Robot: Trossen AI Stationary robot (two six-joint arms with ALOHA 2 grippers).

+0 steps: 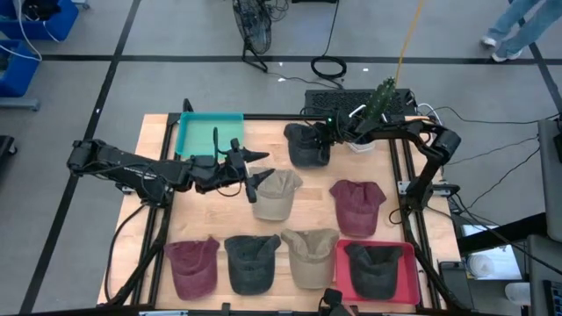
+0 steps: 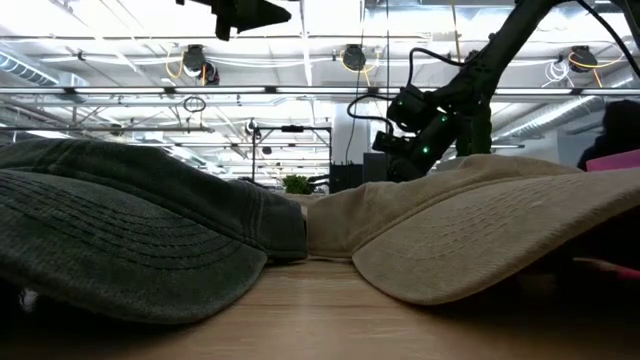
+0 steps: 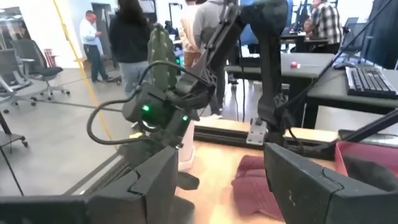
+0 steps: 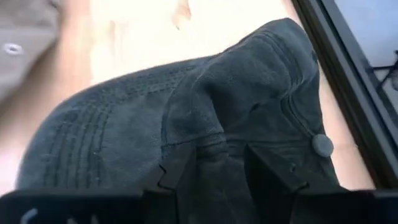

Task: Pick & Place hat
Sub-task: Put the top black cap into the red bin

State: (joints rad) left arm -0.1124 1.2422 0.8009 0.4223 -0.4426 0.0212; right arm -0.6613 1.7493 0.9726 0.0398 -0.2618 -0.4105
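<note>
A dark grey hat is near the table's far edge. My right gripper comes at it from the right and is part open at its crown. My left gripper hovers open at the table's middle, pointing right, just left of a tan hat and touching nothing. In the left wrist view its open fingers frame a maroon hat and the right arm beyond. A teal tray lies at the far left and a red tray at the near right. My right gripper holds its two fingers apart at the dark grey hat's crown, coming from above and slanting down. The brim end points away from the fingers. Whether the hat rests on the table or is lifted clear, I cannot tell.
A maroon hat lies right of centre. Along the near edge lie a maroon hat, a dark hat and a tan hat. Another dark hat lies in the red tray. People stand beyond the table.
</note>
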